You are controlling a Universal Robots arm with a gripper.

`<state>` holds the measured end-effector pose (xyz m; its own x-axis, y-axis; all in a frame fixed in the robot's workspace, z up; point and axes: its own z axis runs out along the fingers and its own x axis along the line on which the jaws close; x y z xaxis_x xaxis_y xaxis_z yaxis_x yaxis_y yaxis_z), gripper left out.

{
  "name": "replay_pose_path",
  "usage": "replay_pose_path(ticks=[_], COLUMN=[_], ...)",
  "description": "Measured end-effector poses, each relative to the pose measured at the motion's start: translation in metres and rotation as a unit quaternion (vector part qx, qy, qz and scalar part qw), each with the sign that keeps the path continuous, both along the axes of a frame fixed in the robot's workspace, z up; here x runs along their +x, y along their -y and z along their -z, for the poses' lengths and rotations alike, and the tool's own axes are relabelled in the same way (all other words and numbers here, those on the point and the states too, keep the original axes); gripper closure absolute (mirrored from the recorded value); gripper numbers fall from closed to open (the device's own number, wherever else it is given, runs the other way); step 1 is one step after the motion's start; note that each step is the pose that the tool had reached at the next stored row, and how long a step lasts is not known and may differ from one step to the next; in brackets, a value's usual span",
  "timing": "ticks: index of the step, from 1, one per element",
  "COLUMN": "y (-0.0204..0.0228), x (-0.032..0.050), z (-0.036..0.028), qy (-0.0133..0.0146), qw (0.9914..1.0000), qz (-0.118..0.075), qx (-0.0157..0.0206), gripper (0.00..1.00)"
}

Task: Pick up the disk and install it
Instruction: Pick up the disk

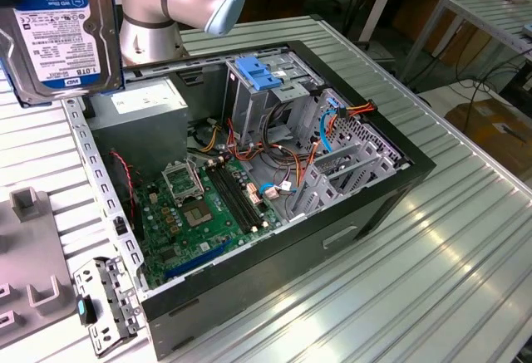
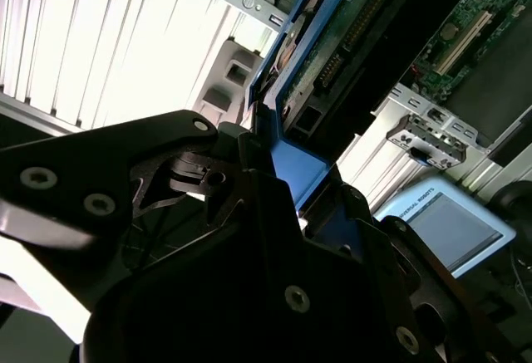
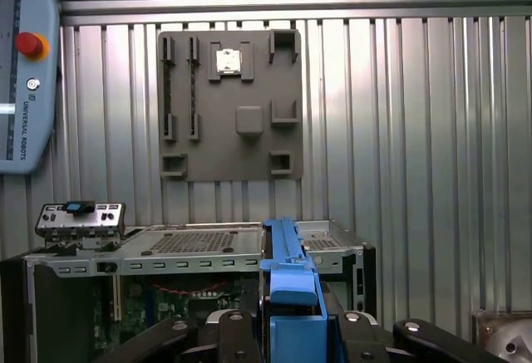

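Status: silver rectangular metal disk w/ white-blue label and blue plastic rails [image 1: 56,35] hangs at exterior view's upper left, apart from open black PC case [image 1: 249,284] to its right. Black gripper [image 3: 287,334] [image 2: 274,159] is clamped on disk's blue rail in both wrist views. Disk's long axis runs straight out from jaws, toward case.

The table [image 1: 432,280] is of pale ribbed metal, with long grooves running along its top. On it lies a black computer case [image 1: 274,272], turned on its side with the open face upward. Just beside one corner of the case lies a small metal bracket [image 1: 104,301] with a blue clip. A flat grey plate [image 1: 29,280] with raised blocks and slots lies near that same side of the case, apart from it. In the first wrist view a teach pendant [image 3: 25,72] lies on that side too, well apart from the case.
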<state>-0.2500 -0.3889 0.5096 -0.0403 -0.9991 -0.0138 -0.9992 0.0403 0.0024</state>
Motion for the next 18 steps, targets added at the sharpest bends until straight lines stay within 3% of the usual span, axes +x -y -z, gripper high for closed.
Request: replay_pose_path(ticks=[18], y=[0.0031], x=[0.0349], z=[0.0005], qy=[0.0], qw=[1.0], qz=[0.001], qx=[0.0], gripper=[0.63])
